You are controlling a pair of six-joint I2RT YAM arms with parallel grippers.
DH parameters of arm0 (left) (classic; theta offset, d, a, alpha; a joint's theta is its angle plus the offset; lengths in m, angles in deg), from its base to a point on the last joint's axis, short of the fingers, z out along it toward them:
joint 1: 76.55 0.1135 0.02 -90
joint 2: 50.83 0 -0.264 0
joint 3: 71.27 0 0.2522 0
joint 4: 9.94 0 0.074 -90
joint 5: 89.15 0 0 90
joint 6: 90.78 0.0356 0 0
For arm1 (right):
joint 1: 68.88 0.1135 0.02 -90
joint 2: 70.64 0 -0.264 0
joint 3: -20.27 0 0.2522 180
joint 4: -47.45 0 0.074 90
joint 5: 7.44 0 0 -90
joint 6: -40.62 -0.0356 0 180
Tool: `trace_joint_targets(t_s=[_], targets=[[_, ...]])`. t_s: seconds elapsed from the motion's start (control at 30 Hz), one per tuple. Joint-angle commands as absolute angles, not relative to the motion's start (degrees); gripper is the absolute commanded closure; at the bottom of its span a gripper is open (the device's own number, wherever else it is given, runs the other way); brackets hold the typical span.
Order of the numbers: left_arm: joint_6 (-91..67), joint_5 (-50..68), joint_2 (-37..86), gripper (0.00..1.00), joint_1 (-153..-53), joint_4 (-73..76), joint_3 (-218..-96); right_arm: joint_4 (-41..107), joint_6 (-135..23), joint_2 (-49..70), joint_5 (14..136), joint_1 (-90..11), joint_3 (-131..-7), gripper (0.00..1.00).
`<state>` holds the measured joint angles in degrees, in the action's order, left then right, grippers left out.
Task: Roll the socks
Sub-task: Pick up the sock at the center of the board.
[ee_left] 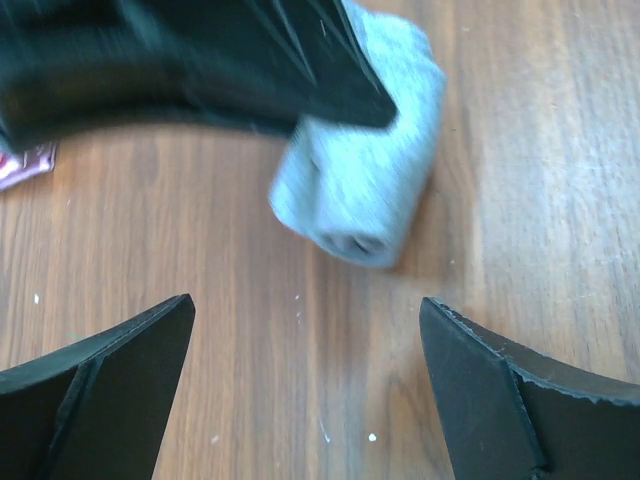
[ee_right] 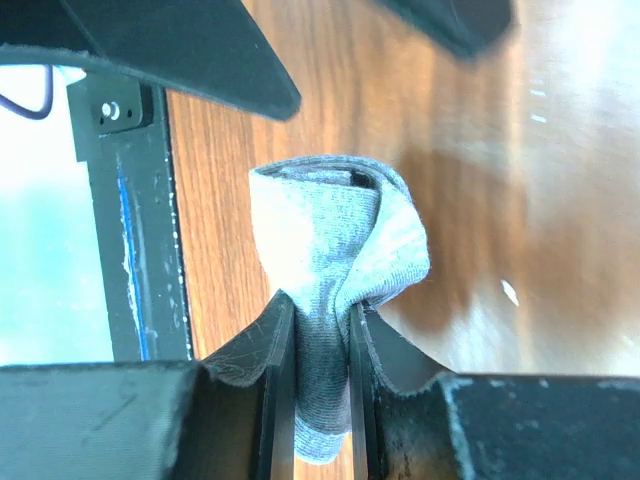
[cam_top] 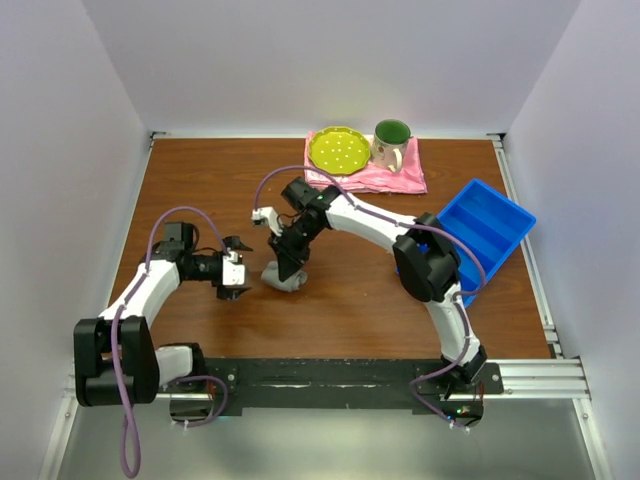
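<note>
The grey sock (cam_top: 283,277) is bundled into a short roll, held up above the wooden table near its middle. My right gripper (cam_top: 288,262) holds it from behind and is shut on a fold of the sock (ee_right: 335,262), the fabric pinched between its fingers (ee_right: 278,372). In the left wrist view the roll (ee_left: 362,185) lies ahead, its open end facing the camera, partly covered by the right gripper's dark body. My left gripper (cam_top: 236,268) is open and empty, just left of the sock; its fingertips (ee_left: 150,340) stand wide apart over bare wood.
A pink cloth (cam_top: 385,175) at the back carries a yellow-green plate (cam_top: 337,149) and a green-lined mug (cam_top: 391,143). A blue bin (cam_top: 480,232) stands at the right edge. The table's black front rail (ee_right: 130,230) shows in the right wrist view.
</note>
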<state>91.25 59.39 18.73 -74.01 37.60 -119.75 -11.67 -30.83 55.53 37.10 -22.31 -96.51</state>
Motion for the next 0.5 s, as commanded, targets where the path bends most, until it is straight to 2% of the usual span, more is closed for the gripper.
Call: trace_joint_targets(t_s=[0.0, 0.27, 0.47], targets=[[84.5, 64.5, 17.6, 0.00, -72.0, 34.8, -121.9, -10.7, -30.6, 49.6, 41.3, -25.1, -95.1, 1.00], [81.0, 64.0, 19.5, 0.00, -72.6, 35.6, -123.3, -12.4, -28.4, 42.8, 48.2, -31.4, -95.2, 1.00], [73.8, 60.1, 24.4, 0.00, -79.3, 33.6, -128.7, -9.5, -29.4, 34.5, 57.2, -37.4, -90.7, 1.00]])
